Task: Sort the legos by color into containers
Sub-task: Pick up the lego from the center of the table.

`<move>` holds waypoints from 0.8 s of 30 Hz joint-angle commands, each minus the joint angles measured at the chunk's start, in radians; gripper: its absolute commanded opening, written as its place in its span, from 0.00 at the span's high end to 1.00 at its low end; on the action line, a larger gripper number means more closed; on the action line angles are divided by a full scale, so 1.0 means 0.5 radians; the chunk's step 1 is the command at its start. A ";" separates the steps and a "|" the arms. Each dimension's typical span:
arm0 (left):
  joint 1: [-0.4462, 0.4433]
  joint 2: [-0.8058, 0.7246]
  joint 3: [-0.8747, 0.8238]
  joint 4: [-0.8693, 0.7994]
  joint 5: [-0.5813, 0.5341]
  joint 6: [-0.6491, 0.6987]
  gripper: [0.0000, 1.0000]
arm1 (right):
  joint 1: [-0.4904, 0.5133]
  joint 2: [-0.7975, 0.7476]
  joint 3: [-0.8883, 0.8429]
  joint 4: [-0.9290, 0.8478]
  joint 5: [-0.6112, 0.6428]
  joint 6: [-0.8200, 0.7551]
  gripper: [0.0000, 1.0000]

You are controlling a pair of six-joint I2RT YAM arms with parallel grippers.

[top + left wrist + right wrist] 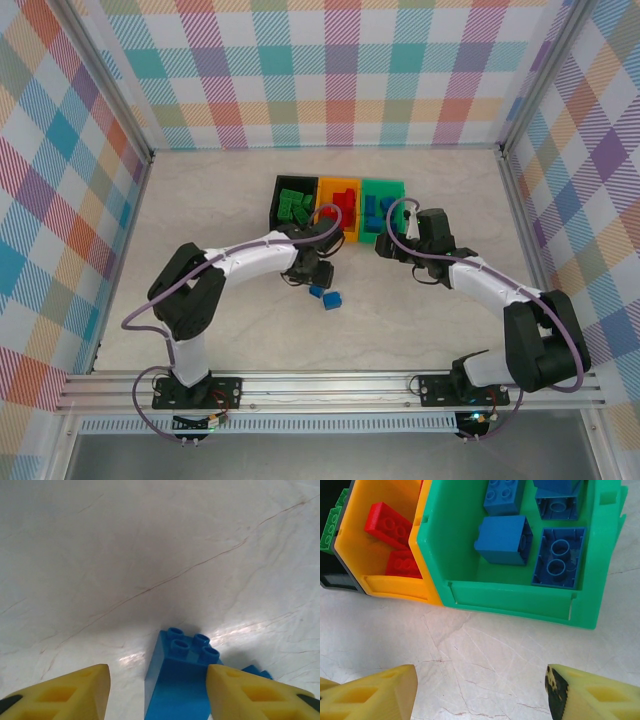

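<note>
Three joined bins stand mid-table: the black bin (277,200) holds green legos (294,207), the orange bin (385,587) holds red legos (387,524), and the green bin (510,600) holds several blue legos (504,539). Two blue legos lie on the table in front of the bins. My left gripper (156,676) is open and low over one blue lego (182,680); its right finger is at the brick's side and the left finger stands clear. The second blue lego (257,671) peeks out behind that right finger. My right gripper (481,680) is open over bare table just before the green bin.
Both arms reach in towards the middle, the left gripper (312,278) and right gripper (383,247) about a bin's width apart. Checkered walls on metal rails enclose the marble tabletop (200,200). Open table lies to the left, the right and behind the bins.
</note>
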 commanded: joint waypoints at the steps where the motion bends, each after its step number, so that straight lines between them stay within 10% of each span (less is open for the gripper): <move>1: -0.018 0.097 0.031 -0.112 0.057 0.082 0.47 | -0.004 0.036 -0.008 0.049 -0.019 -0.006 0.31; 24: -0.022 0.006 0.035 0.028 0.182 0.130 0.21 | -0.006 0.086 0.003 0.062 -0.042 -0.002 0.31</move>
